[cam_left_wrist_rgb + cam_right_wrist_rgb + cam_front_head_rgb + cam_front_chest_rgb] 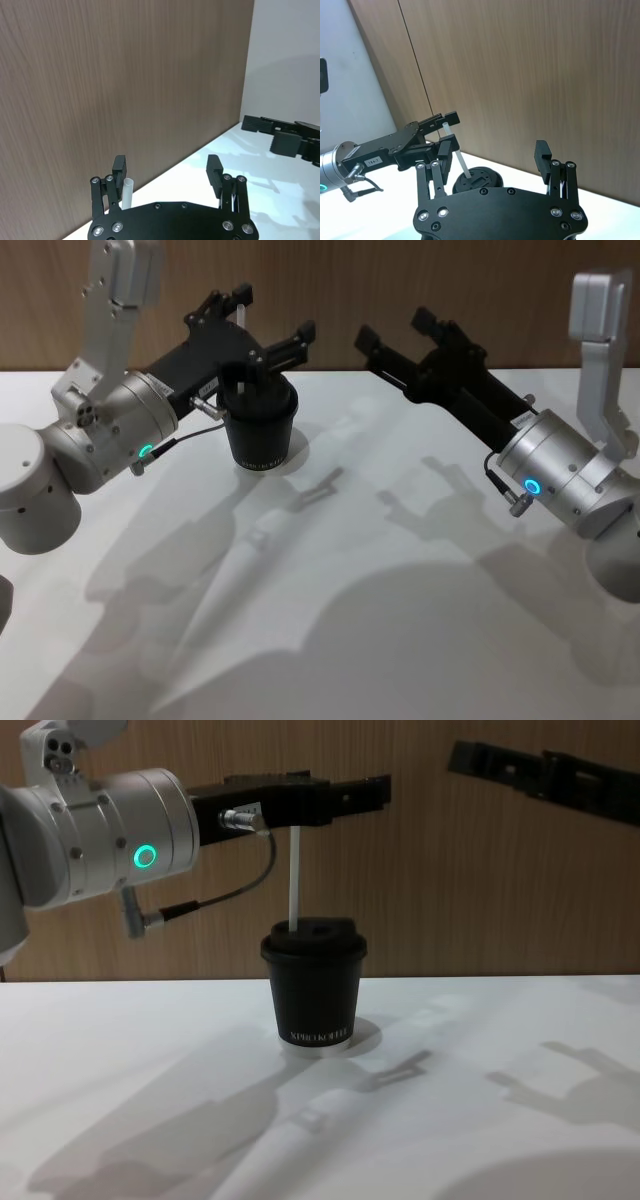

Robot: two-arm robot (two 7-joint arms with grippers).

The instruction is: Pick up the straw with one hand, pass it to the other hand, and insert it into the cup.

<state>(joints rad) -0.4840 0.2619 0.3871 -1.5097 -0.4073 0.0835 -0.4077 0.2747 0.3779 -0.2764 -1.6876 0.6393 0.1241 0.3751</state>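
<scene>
Left pincer [330, 798] hangs spread wide above the cup [314, 988], gripping nothing; the straw [294, 880] stands in the lid beside one finger. Insertion looks done; next it should lift clear. Right pincer [398, 328] waits open, apart. White worktop [400, 620] offers room.

straw [294, 880]: white
cup [316, 990]: black, black lid, white lettering, white base rim
left gripper [262, 328]: black, silver wrist, green ring light
right gripper [398, 328]: black, silver wrist, blue ring light
desk [500, 1120]: white
wall [125, 75]: brown wood grain
</scene>
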